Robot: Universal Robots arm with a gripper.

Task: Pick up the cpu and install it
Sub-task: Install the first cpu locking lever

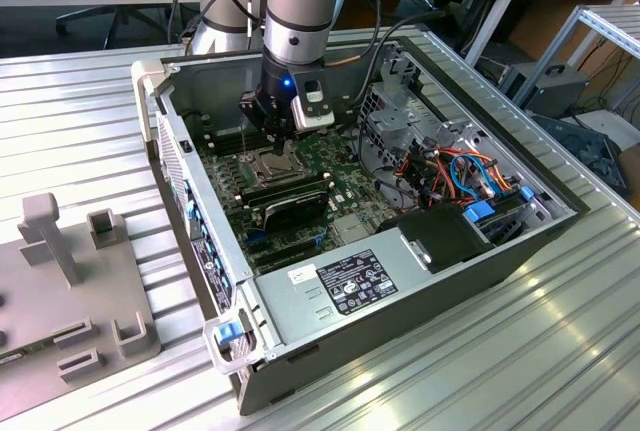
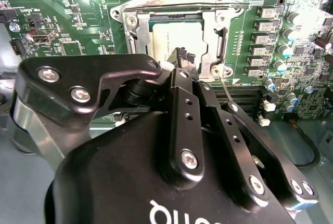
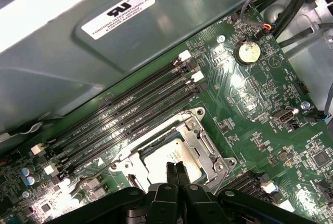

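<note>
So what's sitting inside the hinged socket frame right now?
The cpu lies inside the socket frame, silver top showing. The gripper, fingertips together, covers part of it; whatever is underneath the chip is hidden.

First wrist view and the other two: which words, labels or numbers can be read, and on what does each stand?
White label on the grey case wall, first wrist view: too blurred to quote.
Sticker on the grey box, exterior view: too small.
White letters on the end effector, second wrist view: cut off.
Print on the cpu: too faint.
</note>
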